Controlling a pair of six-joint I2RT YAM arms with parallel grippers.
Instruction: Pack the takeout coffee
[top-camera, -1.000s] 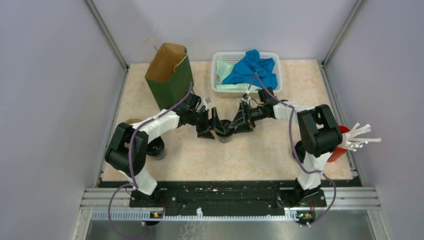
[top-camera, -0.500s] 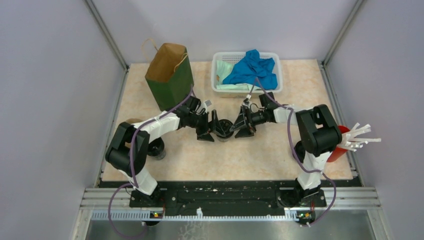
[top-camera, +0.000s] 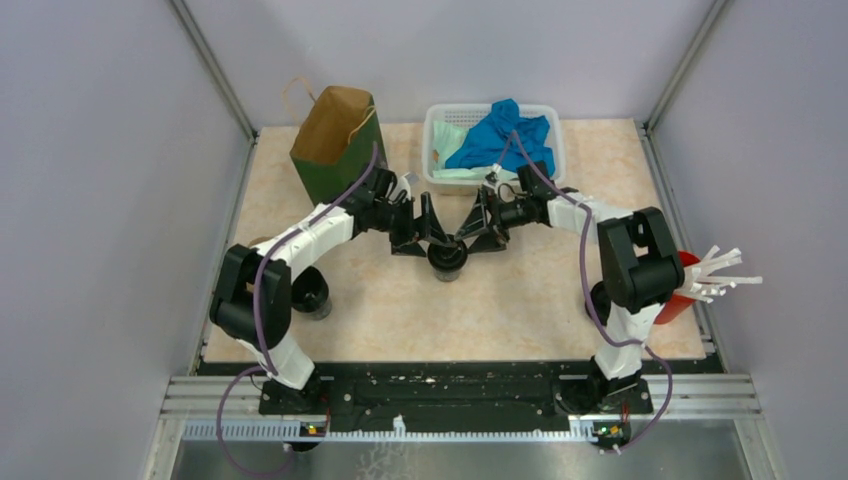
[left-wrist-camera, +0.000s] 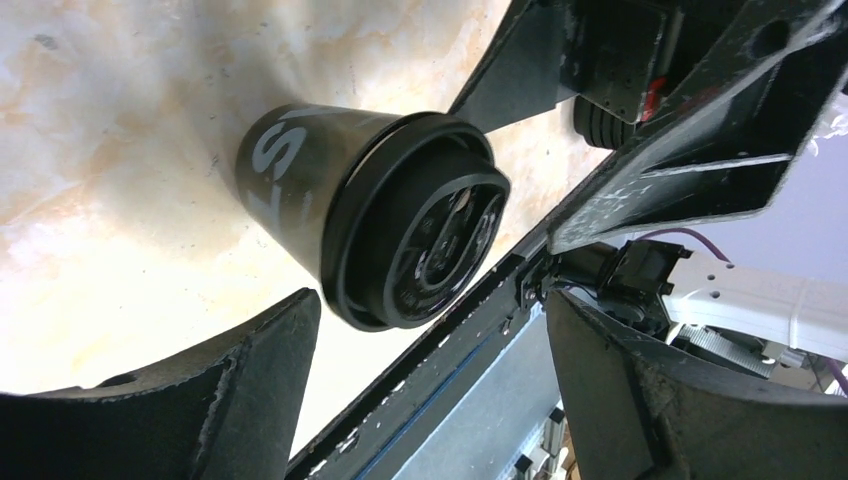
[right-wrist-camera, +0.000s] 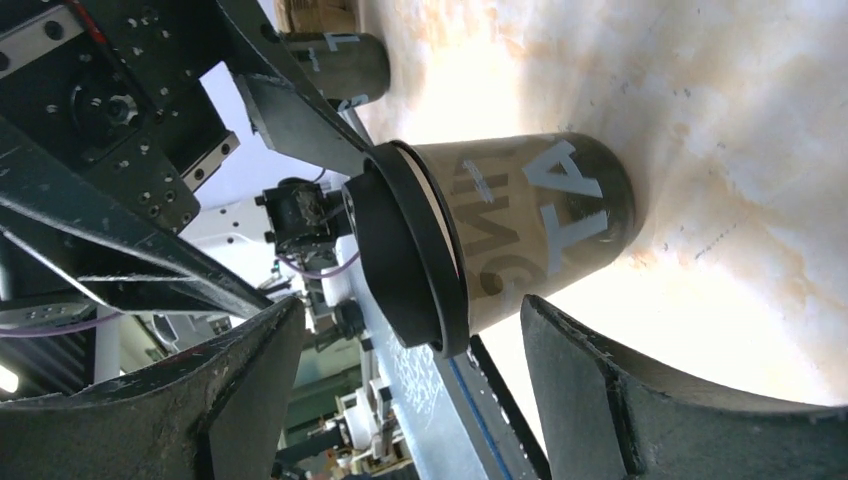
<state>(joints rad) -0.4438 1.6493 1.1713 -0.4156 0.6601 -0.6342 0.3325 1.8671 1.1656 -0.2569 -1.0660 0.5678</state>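
"So, where does everything sit on the table (top-camera: 520, 300)?"

"Take the green paper bag (top-camera: 345, 165) as the mark; it stands open-topped at the far left. The takeout coffee (top-camera: 447, 258) I'm after stands to the bag's right and nearer my bases. It is upright, its long axis vertical, with the ridged lid on top. A second identical cup (top-camera: 312, 295) stands on the near side of the bag, by my left arm."

"And your end effectors?"

"My left end effector (top-camera: 424, 228) is on the bag's side of the coffee. My right end effector (top-camera: 478, 228) is on the side away from the bag, and their tips point in toward each other. The coffee lies just nearer my bases than both and about midway between them, so neither arm is plainly nearer. Both have their fingers spread wide and hold nothing. From each wrist the cup shows in the gap ahead, and I judge nothing touches it."

"What differs from a second ago?"

"Then both sat close against the cup's sides. Now they have spread and drawn off toward the far side, while the cup stands about where it was. I'd judge one must close round its wall again to carry it toward the bag."
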